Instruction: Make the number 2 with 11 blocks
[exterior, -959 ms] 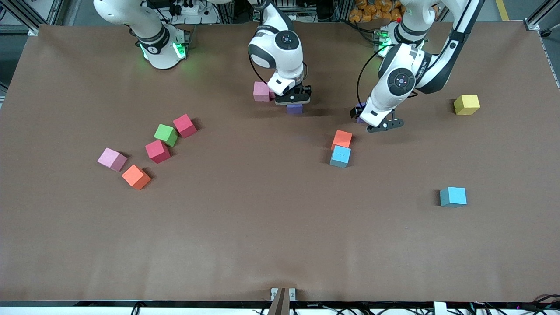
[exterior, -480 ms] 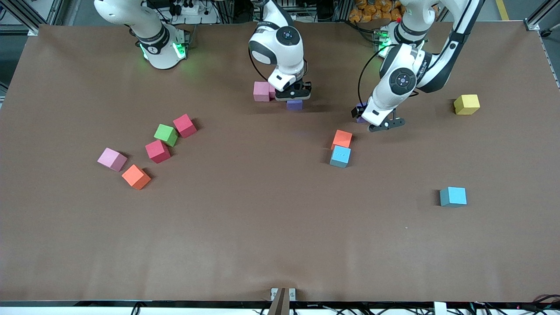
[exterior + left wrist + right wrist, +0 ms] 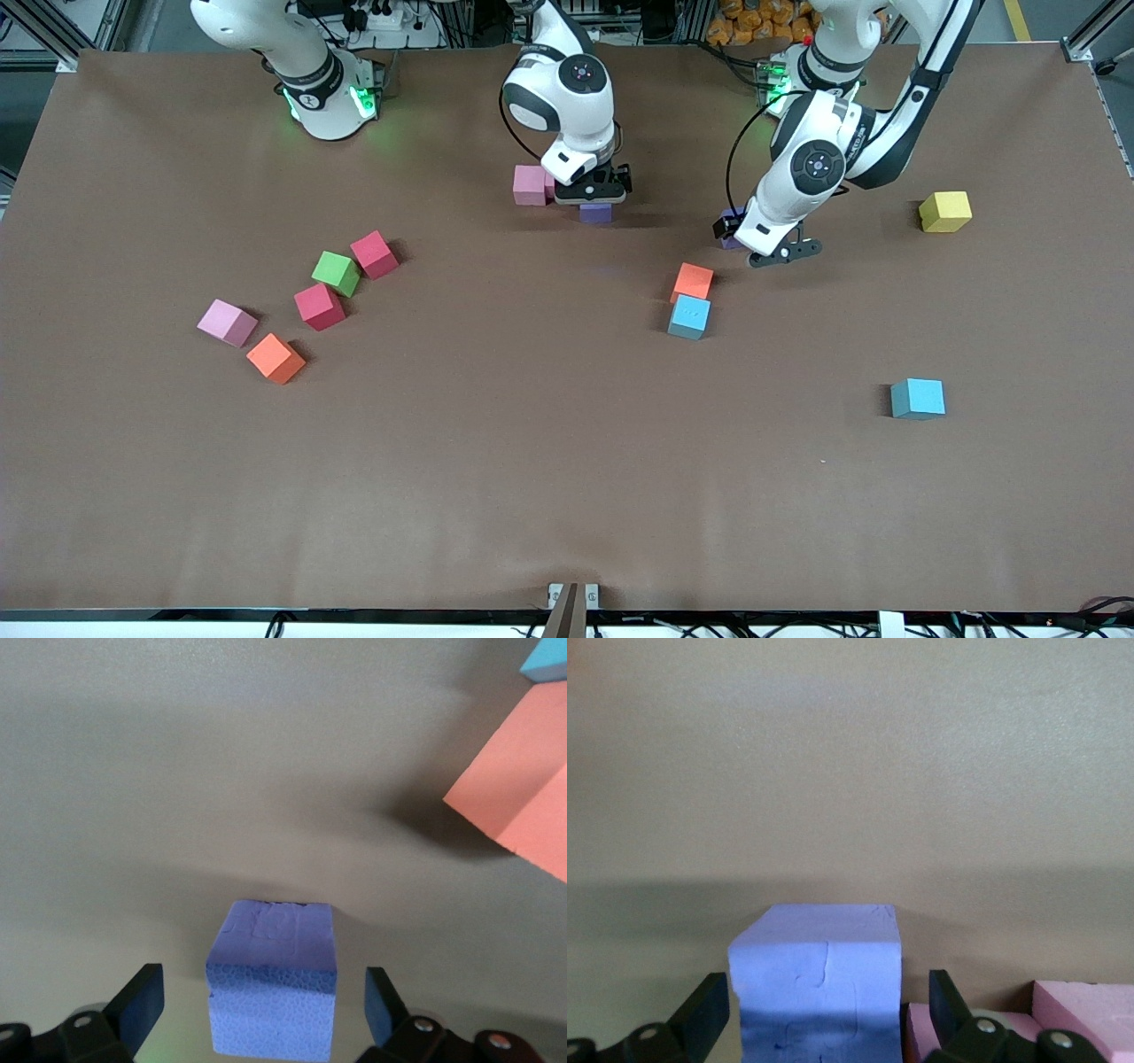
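My right gripper stands open around a purple block on the table, with a gap at each finger. In the right wrist view that purple block sits beside two pink blocks. From the front camera the pink blocks lie toward the right arm's end of it. My left gripper is open around another purple block, mostly hidden by the hand. The left wrist view shows this block loose between the fingers.
An orange block touches a light blue block near the left gripper. A yellow block and a light blue block lie toward the left arm's end. Two red-pink blocks, a green cube, a pale pink block and an orange block cluster toward the right arm's end.
The right gripper opened, letting go of the purple block beside the pink blocks. The left gripper has barely moved.
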Motion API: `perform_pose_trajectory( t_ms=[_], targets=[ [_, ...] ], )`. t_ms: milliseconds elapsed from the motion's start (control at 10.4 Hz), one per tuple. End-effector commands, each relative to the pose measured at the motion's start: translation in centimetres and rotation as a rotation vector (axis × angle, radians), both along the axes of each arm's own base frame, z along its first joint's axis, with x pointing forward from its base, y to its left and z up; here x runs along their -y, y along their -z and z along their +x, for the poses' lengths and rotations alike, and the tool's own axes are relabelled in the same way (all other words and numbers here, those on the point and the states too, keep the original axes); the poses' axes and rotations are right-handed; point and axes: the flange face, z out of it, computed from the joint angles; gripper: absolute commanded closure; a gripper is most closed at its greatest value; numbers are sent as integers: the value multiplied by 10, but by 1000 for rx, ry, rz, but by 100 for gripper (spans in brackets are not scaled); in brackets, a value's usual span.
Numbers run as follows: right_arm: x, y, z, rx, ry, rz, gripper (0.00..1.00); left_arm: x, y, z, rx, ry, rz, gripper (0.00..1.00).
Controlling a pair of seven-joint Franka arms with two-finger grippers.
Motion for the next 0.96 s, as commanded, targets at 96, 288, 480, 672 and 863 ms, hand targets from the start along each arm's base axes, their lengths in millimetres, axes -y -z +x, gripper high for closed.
perform_pose_trajectory(
  t_ms=[96, 288, 480, 672, 863],
  targets=[
    [-1, -16, 16, 20, 33, 19, 0, 0, 5, -1, 2, -6, -22, 0],
    [4, -26, 42, 40, 50, 33, 0, 0, 5, -1, 2, -6, -22, 0],
    [24, -41, 83, 100, 25, 18, 0, 0, 5, -1, 2, -5, -22, 4],
    [62, -60, 131, 105, -51, -17, 0, 0, 6, -1, 1, -5, -23, 10],
    [110, -80, 179, 85, -140, -51, 0, 0, 7, -2, -4, -6, -22, 10]
  ],
)
